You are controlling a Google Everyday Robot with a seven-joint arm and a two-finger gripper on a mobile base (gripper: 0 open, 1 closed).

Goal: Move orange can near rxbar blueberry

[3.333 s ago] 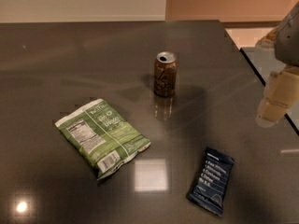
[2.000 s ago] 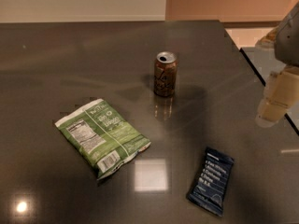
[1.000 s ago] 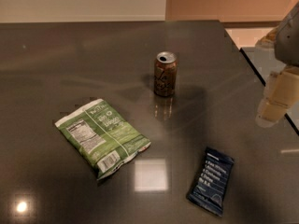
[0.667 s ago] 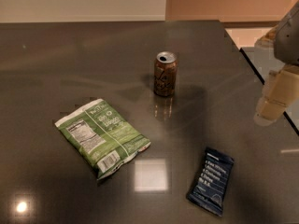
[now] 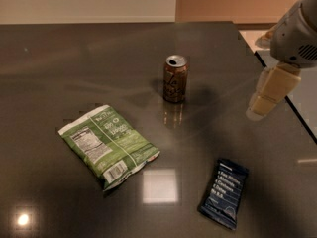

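Right of the upright orange can [image 5: 175, 79] hangs the pincer [image 5: 257, 107].

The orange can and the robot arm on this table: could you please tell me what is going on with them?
The gripper hangs over the right side of the dark table, touching none of the items. The orange can stands upright near the middle, well apart from it. The rxbar blueberry lies flat at the front right, and a green snack bag lies at the front left. The can is not yet near the bar.
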